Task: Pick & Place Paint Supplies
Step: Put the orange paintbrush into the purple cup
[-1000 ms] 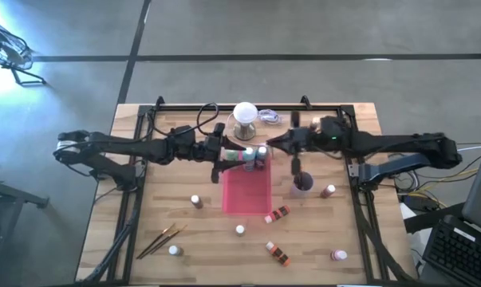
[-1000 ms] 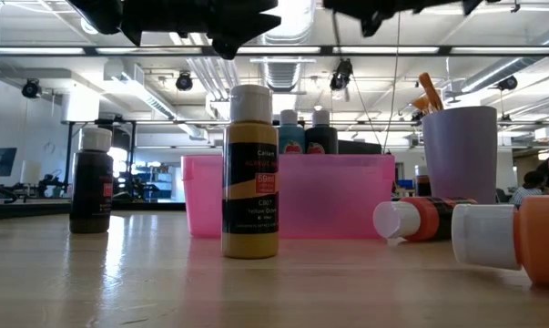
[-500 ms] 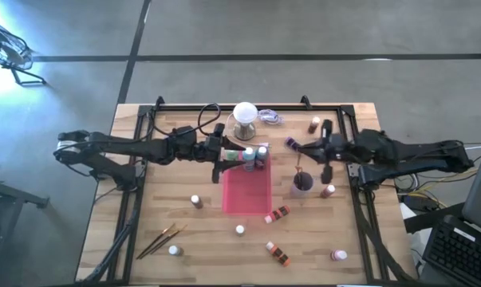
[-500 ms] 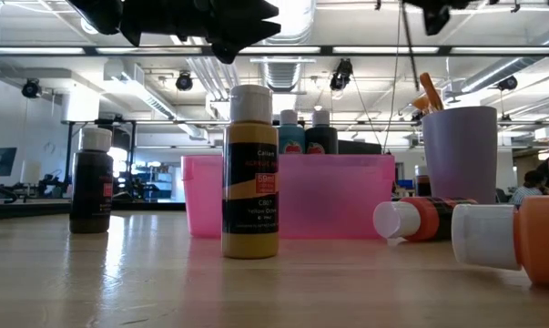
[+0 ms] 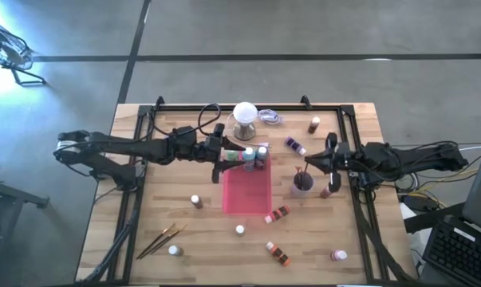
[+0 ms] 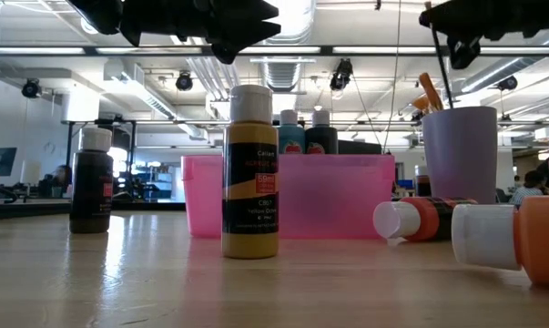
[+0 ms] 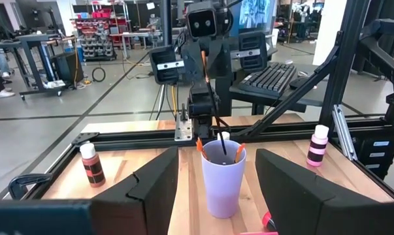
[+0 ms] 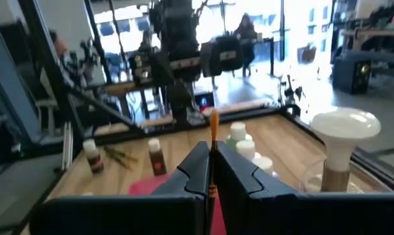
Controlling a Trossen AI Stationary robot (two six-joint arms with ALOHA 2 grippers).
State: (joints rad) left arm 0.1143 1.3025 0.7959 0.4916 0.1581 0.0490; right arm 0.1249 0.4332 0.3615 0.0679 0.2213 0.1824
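At three o'clock, your right gripper (image 5: pixel 329 151) is clenched on a brush (image 8: pixel 213 147), poised to drop it into the lilac cup (image 5: pixel 301 183); your left gripper (image 5: pixel 221 155) is released over the pink tray (image 5: pixel 246 199).

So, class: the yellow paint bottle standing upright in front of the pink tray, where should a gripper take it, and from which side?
Grip the yellow paint bottle across its straight body below the white cap, coming from above. It stands upright with open table around it, clear of the pink tray.

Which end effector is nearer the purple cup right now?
The right end effector, shut on a brush, hangs just above the purple cup. The left end effector sits across the pink tray, over its bottles.
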